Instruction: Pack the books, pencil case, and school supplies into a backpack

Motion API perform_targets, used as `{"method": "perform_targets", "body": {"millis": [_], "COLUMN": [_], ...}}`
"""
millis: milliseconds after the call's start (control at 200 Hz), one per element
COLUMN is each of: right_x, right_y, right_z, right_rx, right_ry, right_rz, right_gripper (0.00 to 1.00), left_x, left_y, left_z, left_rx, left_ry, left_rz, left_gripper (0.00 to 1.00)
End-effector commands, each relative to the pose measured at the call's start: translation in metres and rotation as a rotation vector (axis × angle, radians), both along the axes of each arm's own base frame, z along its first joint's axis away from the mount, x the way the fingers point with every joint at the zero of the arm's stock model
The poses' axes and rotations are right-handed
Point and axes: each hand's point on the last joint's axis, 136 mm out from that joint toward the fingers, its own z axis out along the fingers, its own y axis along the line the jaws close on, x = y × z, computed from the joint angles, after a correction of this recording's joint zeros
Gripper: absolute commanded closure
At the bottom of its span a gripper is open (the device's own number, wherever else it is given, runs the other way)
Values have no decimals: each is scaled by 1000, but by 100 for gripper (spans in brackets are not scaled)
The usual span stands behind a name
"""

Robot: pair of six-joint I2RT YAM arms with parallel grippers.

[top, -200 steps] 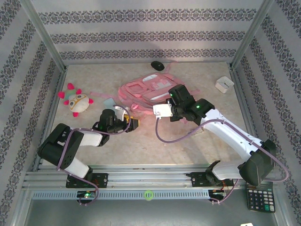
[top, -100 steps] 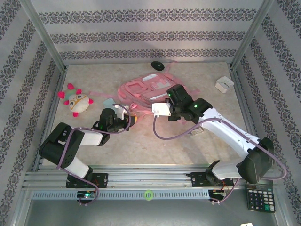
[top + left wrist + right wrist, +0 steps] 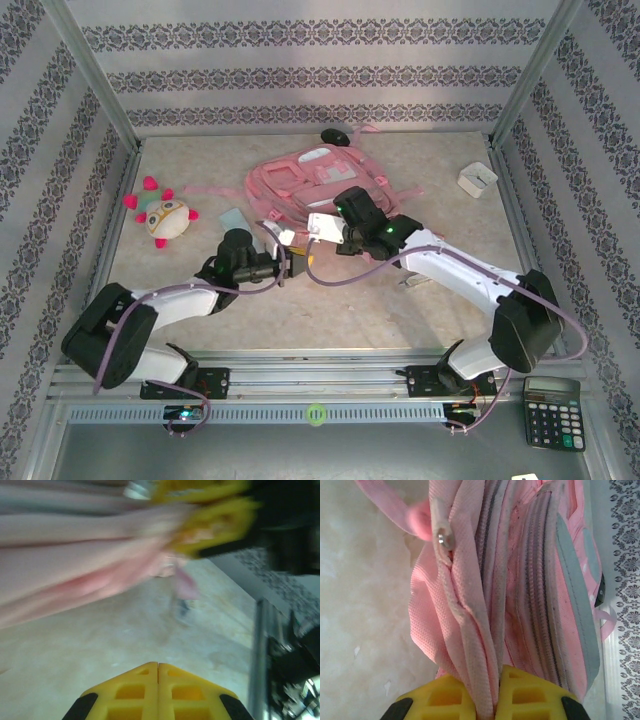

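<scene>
Patterned walls enclosed a beige bench. Beyond its near right corner, a black calculator (image 3: 552, 425) was set. Toward the middle, the left gripper (image 3: 158, 680) was seen pressed together with nothing between its fingers, just beside the near edge of the pink backpack (image 3: 310, 185). The right gripper (image 3: 492, 687) was clamped on a fold of that fabric; the bag's inside could not be made out. The pale blue pencil case (image 3: 233, 217) lay to its left, and a white box (image 3: 477, 178) sat by the far right corner.
</scene>
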Motion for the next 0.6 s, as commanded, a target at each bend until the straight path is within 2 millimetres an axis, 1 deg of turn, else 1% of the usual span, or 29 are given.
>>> {"method": "perform_targets", "body": {"millis": [0,60,145,255,310,445,480,545,595], "right_x": [28,27,22,13,9,-4,-8,-16,-23], "right_y": [6,8,13,17,18,17,16,14,13], "right_z": [22,21,21,18,15,14,14,14,14], "right_rx": [126,136,141,134,140,160,167,182,192], "right_ry": [-105,-102,-103,-111,-108,-91,-86,-63,-47], "right_rz": [-125,-122,-96,-62,-46,1,13,36,59], "right_gripper": [100,100,100,100,100,100,100,100,100], "left_x": [-30,-35,-36,-35,-34,-28,-28,-27,-28], "left_y": [-22,-28,-36,-47,-48,-44,-43,-38,-32], "left_z": [19,25,32,34,35,40,39,39,43], "left_rx": [36,34,35,56,66,97,121,174,214], "left_ry": [-61,-67,-64,-48,-46,-82,-84,-97,-123], "left_rz": [-146,-159,-161,-165,-158,-118,-117,-112,-102], "left_gripper": [100,100,100,100,100,100,96,79,67]}}
